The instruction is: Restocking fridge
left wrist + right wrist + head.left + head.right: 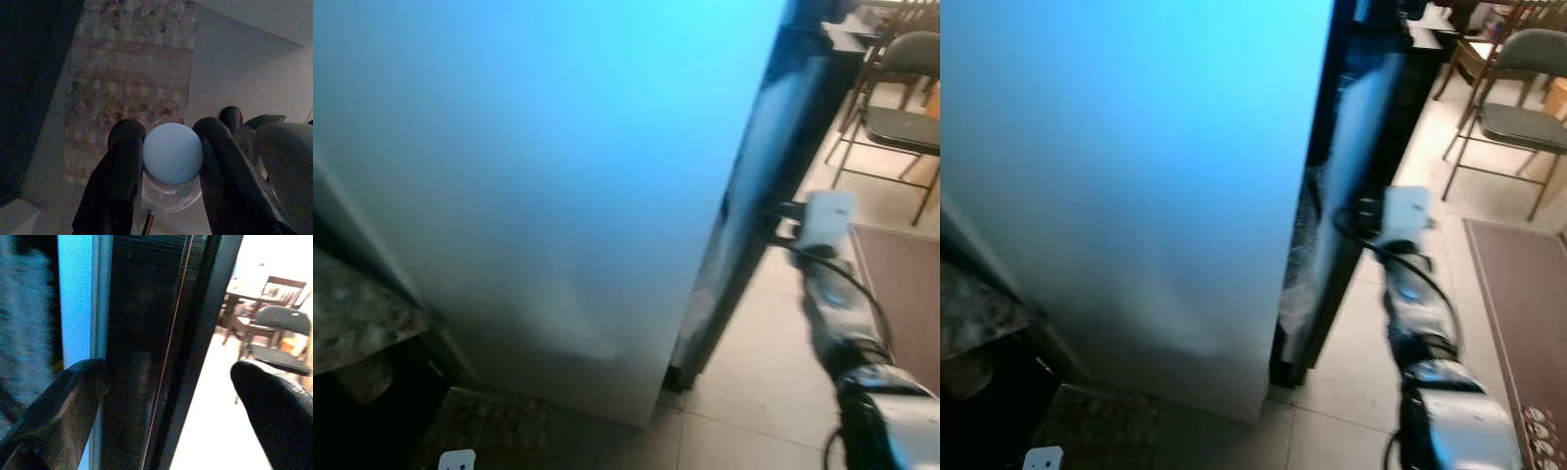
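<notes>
The fridge (558,166) rises close in front of me as a tall pale panel lit blue, with its glossy black door (754,196) along the right side. A narrow gap (1304,245) shows between panel and door. My right gripper (166,377) reaches to the black door's edge (146,352) and stands open, one finger (58,411) on each side of it. In the eye views the right gripper (781,220) meets the door at mid height. My left gripper (171,147) is shut on a clear bottle (171,196) with a round pale blue cap (172,152).
A folding chair (901,117) and a dining table (1474,49) stand at the back right. A brown rug (906,284) lies on the tiled floor (754,362) to the right. A floral cloth (352,313) juts in at the left, with a patterned mat (480,426) below.
</notes>
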Controlling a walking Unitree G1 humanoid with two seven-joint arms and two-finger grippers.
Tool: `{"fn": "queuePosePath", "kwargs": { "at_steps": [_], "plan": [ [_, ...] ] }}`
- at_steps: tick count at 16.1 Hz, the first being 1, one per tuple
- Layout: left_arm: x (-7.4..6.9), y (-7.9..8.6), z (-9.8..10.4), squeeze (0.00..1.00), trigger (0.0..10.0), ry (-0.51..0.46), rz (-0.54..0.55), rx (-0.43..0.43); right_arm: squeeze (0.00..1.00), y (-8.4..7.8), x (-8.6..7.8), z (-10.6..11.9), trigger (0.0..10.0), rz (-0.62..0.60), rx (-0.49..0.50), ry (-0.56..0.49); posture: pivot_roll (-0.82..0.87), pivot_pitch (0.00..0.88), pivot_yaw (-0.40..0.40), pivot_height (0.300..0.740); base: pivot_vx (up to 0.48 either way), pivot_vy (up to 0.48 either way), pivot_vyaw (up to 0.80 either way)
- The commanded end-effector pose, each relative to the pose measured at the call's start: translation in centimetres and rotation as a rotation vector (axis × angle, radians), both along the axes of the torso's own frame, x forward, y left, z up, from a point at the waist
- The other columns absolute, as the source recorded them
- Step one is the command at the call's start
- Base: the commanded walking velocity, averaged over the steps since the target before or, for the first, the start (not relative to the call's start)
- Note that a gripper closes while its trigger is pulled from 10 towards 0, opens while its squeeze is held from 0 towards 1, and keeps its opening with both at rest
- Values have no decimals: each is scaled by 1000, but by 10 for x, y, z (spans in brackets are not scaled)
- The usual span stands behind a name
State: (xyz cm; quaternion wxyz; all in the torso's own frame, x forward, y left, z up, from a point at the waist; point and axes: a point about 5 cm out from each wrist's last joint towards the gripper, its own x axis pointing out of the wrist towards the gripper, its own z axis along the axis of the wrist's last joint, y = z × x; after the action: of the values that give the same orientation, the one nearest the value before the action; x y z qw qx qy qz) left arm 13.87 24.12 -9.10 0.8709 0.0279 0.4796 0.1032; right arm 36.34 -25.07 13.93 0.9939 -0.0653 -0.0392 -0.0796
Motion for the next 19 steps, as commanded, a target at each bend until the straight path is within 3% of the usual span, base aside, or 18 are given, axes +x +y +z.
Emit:
{"fn": "queuePosePath", "kwargs": {
  "at_steps": [1, 2, 3, 7, 9, 10, 13, 16, 17, 19],
  "plan": [
    [-5, -1, -2, 0, 10000, 15, -4, -6, 0, -39, -16, -5, 10000, -167, 29, 13, -17, 0, 3, 740, 0, 0, 0],
    [-5, -1, -2, 0, 10000, 17, -6, -7, 0, -55, -26, -11, 10000, -212, 18, 35, -27, 0, 3, 740, 0, 0, 0],
    [-5, -1, -2, 0, 10000, 17, -6, -7, 0, -58, -29, -13, 10000, -222, 17, 40, -27, 0, 3, 740, 0, 0, 0],
    [-5, -2, -3, 0, 10000, 19, -12, -12, 0, -116, -77, -35, 10000, -445, -30, 148, -33, 0, -4, 740, 0, 0, 0],
    [-5, -3, -3, 0, 10000, 22, -17, -12, 0, -124, -96, -56, 10000, -513, 5, 238, -36, 0, -5, 740, 0, 0, 0],
    [-6, -3, -3, 0, 10000, 23, -16, -11, 0, -119, -101, -70, 10000, -507, 29, 289, -32, 0, -7, 740, 0, 0, 0],
    [-6, -2, -3, 0, 10000, 26, -17, -9, 0, -78, -130, -137, 10000, -388, 109, 575, -23, 0, -4, 740, 0, 0, 0],
    [-6, -2, -3, 0, 10000, 27, -16, -8, 0, -39, -156, -180, 10000, -282, 192, 788, -14, 0, 2, 740, 0, 0, 0],
    [-5, -2, -2, 0, 10000, 25, -15, -5, 0, -9, -192, -214, 10000, -219, 256, 1013, -10, 0, 4, 740, 0, 0, 0],
    [-5, -1, -2, 0, 10000, 25, -14, -2, 0, -2, -214, -225, 10000, -280, 297, 1084, 1, 0, 4, 740, 0, 0, 0]
  ]
}}
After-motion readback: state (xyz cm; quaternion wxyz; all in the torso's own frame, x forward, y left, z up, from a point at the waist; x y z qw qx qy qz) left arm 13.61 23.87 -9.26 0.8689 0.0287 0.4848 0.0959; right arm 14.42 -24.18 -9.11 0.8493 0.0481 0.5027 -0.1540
